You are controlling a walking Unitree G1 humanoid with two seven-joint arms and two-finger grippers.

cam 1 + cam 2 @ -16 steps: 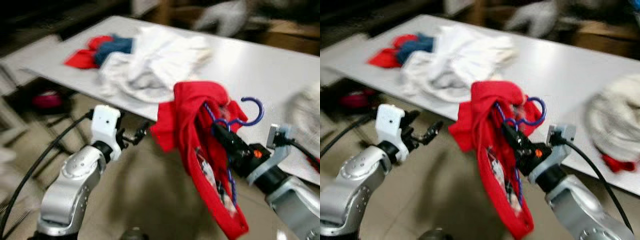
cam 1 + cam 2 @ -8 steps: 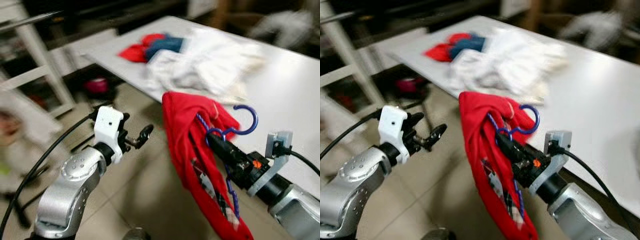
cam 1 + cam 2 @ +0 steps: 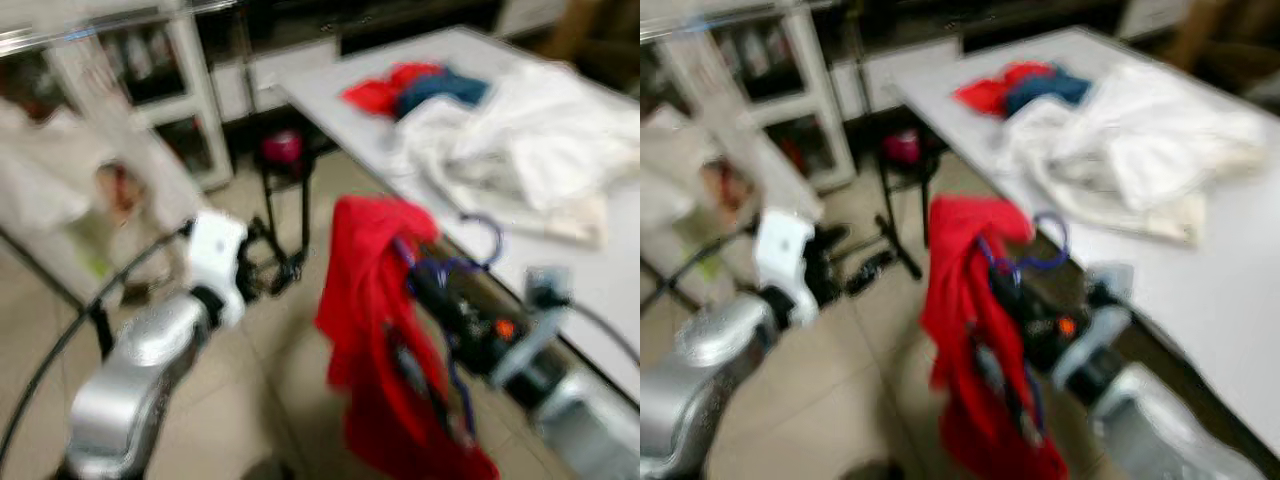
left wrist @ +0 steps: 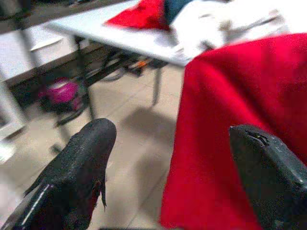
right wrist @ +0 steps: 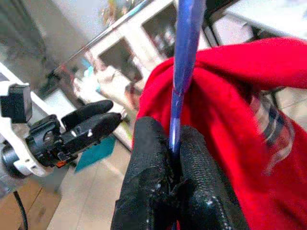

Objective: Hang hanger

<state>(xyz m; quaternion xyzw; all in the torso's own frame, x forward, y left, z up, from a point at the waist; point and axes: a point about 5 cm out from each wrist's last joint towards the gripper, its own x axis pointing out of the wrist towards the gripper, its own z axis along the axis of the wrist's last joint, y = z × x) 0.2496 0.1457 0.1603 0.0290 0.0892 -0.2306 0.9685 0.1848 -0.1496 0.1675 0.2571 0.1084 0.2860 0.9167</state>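
Red cloth dominates the middle of the head views: a red garment [image 3: 375, 330] drapes over a blue hanger [image 5: 184, 62] and hangs down toward the tiled floor [image 3: 270, 370] at lower centre. The right gripper [image 5: 175, 158], coming in from the lower right, is clenched on the hanger's thin blue stem, its two black fingers pressed together around it, as the right wrist view shows plainly. The hanger's hook [image 3: 485, 240] curls up just right of the garment's top, in front of the edge of the white counter [image 3: 1230, 270]. On that counter, in the upper right, lies a heap of white laundry [image 3: 510, 150], with red and blue clothes [image 3: 420, 88] beyond it. The left gripper [image 4: 172, 158] hovers at centre left, released, its fingers well apart, grasping nothing, near the garment's left edge. A white shelf unit [image 3: 190, 90] stands in the upper left. Both head views are blurred, and no writing or label is legible.
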